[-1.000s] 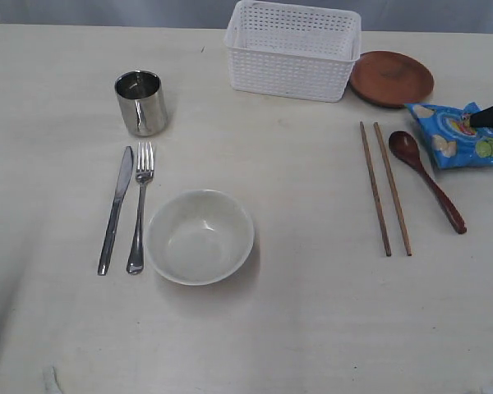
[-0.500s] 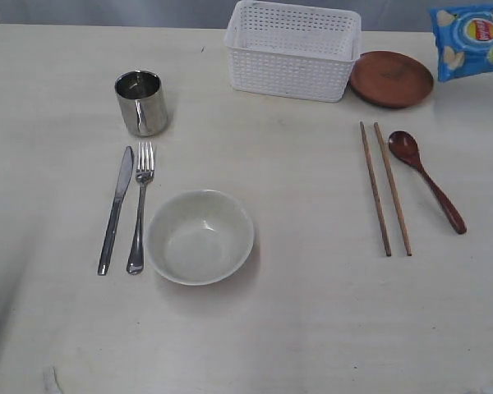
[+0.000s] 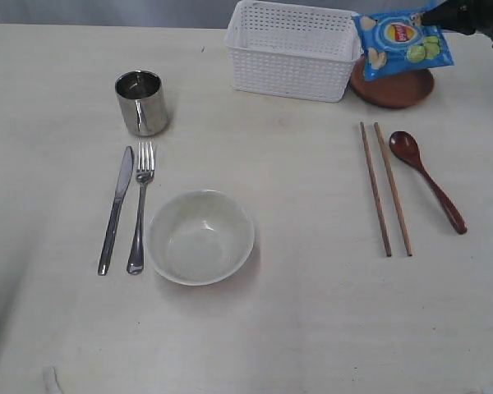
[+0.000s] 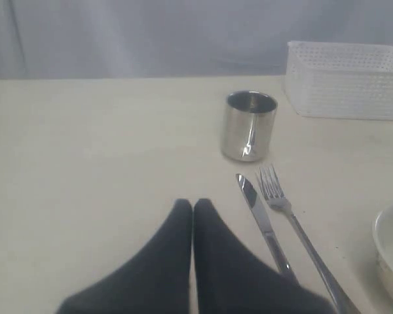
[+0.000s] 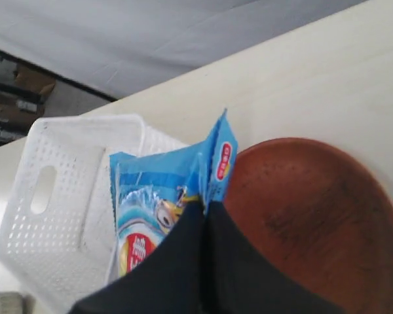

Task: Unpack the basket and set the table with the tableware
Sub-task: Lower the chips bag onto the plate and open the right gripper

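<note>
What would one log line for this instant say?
right end effector: shut on blue chips packet, aloft by white basket and brown plate | left end effector: shut, empty

Left gripper (image 4: pixel 192 204): matte black all over, smooth and plain, with a faint soft sheen along the inner edges. Two broad fingers (image 4: pixel 160 261), wide at the base and narrowing to blunt, rounded tips, with only a thin dark seam between them. Right gripper (image 5: pixel 204 208): same matte black, same smooth tapering fingers (image 5: pixel 173 268), surfaces plain, edges soft. Right arm (image 3: pixel 475 15) in the exterior view: black as well, bulkier, lumpy in outline, finer details too small to make out.
</note>
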Available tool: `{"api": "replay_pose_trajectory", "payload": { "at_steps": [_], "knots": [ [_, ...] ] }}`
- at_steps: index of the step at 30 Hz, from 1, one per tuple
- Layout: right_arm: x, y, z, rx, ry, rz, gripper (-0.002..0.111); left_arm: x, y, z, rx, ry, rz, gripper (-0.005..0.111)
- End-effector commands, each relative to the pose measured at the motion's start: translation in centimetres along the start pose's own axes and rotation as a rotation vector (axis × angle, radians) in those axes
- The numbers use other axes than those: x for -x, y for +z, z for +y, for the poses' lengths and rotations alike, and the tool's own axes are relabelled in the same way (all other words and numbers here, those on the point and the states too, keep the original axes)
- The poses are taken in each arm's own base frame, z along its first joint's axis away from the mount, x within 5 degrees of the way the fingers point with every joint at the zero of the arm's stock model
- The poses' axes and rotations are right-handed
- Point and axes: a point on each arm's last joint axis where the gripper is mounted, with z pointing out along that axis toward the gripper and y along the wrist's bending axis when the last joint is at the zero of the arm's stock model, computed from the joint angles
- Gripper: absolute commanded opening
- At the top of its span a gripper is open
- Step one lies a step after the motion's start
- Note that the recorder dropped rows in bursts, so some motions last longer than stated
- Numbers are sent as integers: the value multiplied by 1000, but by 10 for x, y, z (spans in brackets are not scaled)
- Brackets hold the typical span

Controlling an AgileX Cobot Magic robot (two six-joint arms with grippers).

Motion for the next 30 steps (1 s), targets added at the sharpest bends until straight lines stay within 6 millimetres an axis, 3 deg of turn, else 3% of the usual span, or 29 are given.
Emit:
{"api": "replay_pose_trajectory", "payload": {
  "at_steps": [1, 11, 13, 17, 19, 22, 25, 26, 28, 30],
  "knots": [
    [5, -1, -9, -46, 18, -46, 0, -1, 0, 0, -6, 6, -1, 0],
    [-16, 27, -34, -43, 119, 45, 3, -1, 0, 0, -6, 6, -1, 0],
    [-17, 28, -35, -43, 121, 47, 13, -1, 0, 0, -6, 6, -1, 0],
    [-9, 22, -34, -44, 102, 27, 46, -1, 0, 0, -6, 6, -1, 0],
    [-2, 16, -30, -42, 68, 24, 54, -1, 0, 0, -6, 6, -1, 0],
    [24, -9, -6, 26, -35, 11, 40, -1, 0, 0, -6, 6, -1, 0],
    [41, -41, 25, 50, -163, 44, 33, -1, 0, 0, -6, 6, -1, 0],
    [46, -53, 35, 19, -214, 35, 26, -1, 0, 0, -6, 6, -1, 0],
    [52, -69, 52, 14, -268, 3, 0, -1, 0, 0, -6, 6, -1, 0],
    [55, -83, 73, 21, -284, -24, 0, -1, 0, 0, -6, 6, -1, 0]
  ]
}}
